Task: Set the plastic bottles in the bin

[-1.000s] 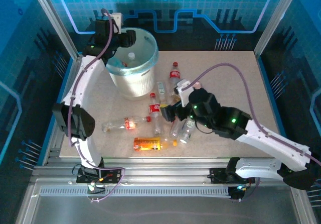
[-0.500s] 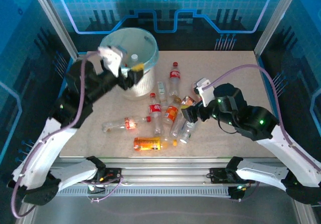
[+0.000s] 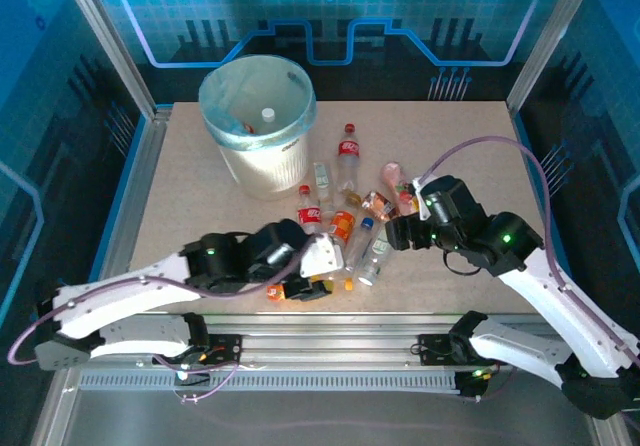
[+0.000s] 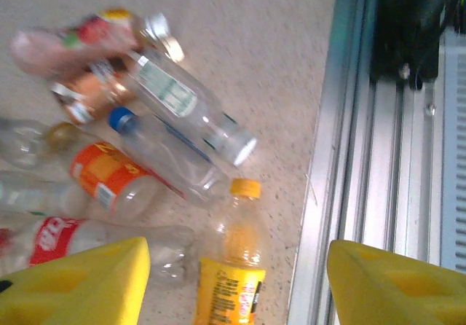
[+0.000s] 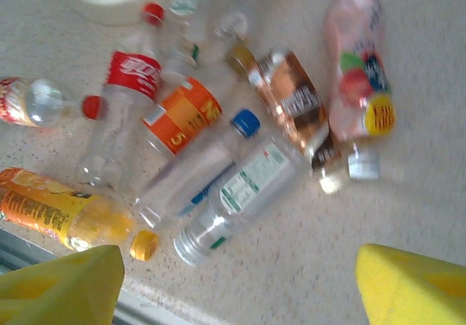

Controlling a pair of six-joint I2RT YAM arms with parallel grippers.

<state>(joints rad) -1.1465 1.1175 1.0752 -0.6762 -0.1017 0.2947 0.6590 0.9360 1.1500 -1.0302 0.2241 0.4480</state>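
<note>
Near the table's (image 3: 450, 136) front, bottles (image 3: 345, 221) lie heaped

Left gripper (image 4: 237, 281) and right gripper (image 5: 237, 285) hang over them, yellow fingers (image 4: 73, 281) well apart, gripping nothing. Bin (image 3: 265, 171) stands far left, one white-capped bottle inside.

Blue-lit walls (image 3: 420, 16) — speckled beige tabletop (image 3: 470, 136)

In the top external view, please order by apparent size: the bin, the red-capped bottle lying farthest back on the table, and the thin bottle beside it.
1. bin, by far the largest
2. red-capped bottle
3. thin bottle, shorter and narrower
</note>
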